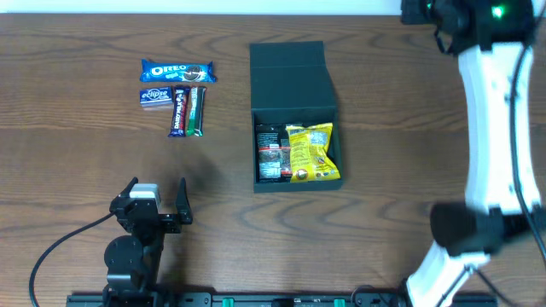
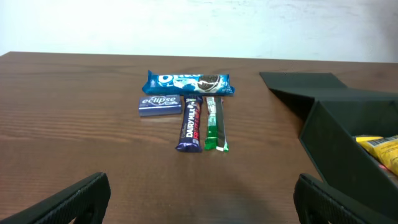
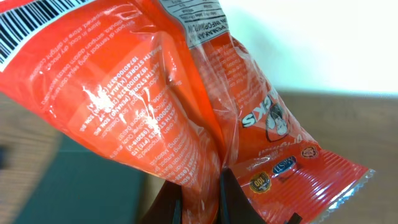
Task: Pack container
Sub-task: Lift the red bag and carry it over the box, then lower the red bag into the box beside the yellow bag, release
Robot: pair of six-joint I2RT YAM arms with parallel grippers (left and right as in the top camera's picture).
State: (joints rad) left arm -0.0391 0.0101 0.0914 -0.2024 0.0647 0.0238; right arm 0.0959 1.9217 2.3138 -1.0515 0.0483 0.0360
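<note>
The container, a dark green-black box, stands open at mid-table with its lid folded back. Inside lie a black packet and a yellow snack bag. My right gripper is shut on an orange snack packet, which fills the right wrist view; a dark green surface shows below it. My left gripper rests open and empty near the front left, facing the snacks at the back left.
At the back left lie an Oreo pack, a blue Eclipse box, a Dairy Milk bar and a green bar. The right arm rises along the table's right side.
</note>
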